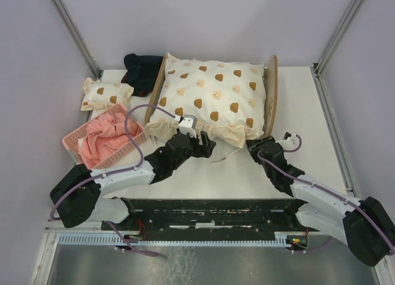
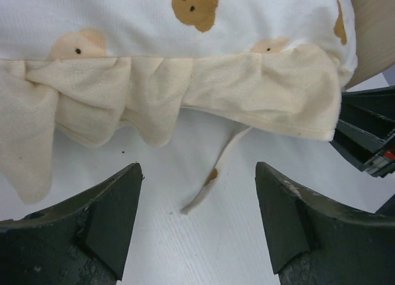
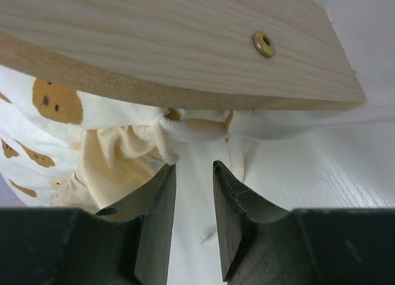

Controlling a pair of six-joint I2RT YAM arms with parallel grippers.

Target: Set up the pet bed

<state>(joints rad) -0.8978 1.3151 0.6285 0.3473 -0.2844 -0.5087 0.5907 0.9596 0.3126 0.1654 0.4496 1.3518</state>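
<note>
The pet bed (image 1: 270,90) stands at the back middle of the table. A cream bear-print quilt (image 1: 213,97) covers it, so the striped mattress is hidden and only the plywood end boards show. My left gripper (image 1: 205,147) is open and empty just in front of the quilt's frilled near edge (image 2: 185,94). A thin tie strand (image 2: 207,186) lies on the table between its jaws. My right gripper (image 1: 254,144) is at the bed's near right corner, under the plywood board (image 3: 185,44). Its jaws stand narrowly apart over bare table, holding nothing, with quilt frill (image 3: 117,161) just left of them.
A pink plastic basket (image 1: 74,143) with pink cloth (image 1: 102,140) stands at the left. A small bear-print pillow (image 1: 106,94) lies behind it. A dark cloth (image 1: 142,69) lies at the back beside the bed. The right gripper's black body (image 2: 367,134) shows in the left wrist view.
</note>
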